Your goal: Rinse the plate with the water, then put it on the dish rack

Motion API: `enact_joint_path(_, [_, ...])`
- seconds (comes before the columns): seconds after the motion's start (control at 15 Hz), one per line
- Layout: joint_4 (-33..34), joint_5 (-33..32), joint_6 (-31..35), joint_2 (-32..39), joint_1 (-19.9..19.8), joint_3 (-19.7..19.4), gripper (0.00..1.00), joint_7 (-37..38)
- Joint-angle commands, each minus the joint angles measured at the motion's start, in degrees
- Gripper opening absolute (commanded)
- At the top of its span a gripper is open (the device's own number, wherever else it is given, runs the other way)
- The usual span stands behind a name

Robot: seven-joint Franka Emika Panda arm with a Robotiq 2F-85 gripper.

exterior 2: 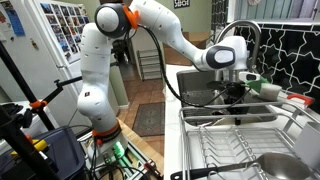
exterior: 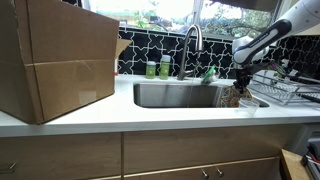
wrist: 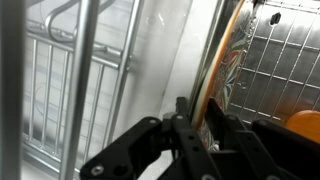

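Light source: daylight through the window (exterior: 165, 10) beyond the counter's (exterior: 150, 118) far edge, blown out to white.
Counter: top bright and even; cabinet fronts (exterior: 180, 155) under its front edge dimmer.
Shadows: soft shade inside the sink (exterior: 175, 95).
Glare: glints on the dish rack (exterior 2: 240, 140) wires.
Wrist view: close and soft; plate (wrist: 222, 60) rim blurred, hand (wrist: 198, 112) a dark silhouette.

Box (exterior: 55, 60) left of sink (exterior: 160, 96), faucet (exterior: 193, 40) behind sink, dish rack (exterior: 285, 92) on its right
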Motion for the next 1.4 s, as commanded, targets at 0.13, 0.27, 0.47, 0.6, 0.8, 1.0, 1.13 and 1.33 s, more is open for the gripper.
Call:
enact_joint_path(0.13, [1.2,-0.9,0.4,1.1,0.0,0.0,0.03,-1.1])
enact_joint_path(0.27, [1.4,-0.7,0.2,1.3,0.1,0.2,0.00,-0.9])
enact_joint_path(0.47, [1.8,-0.4,-0.2,1.4,-0.1,0.2,0.02,-1.1])
enact_joint_path(0.6, [2.1,0.3,-0.9,1.2,-0.4,0.3,0.02,-1.5])
enact_joint_path(0.8, [2.5,2.3,-2.3,0.3,-1.0,0.4,0.02,-2.1])
enact_joint_path(1.0, [3.8,5.9,-4.8,-0.2,-2.0,0.6,0.02,-2.5])
enact_joint_path(1.13, [5.2,8.2,-7.4,-0.4,-2.6,0.7,0.02,-3.1])
enact_joint_path(1.33, [7.5,11.4,-12.2,-0.3,-3.4,0.9,0.02,-3.8])
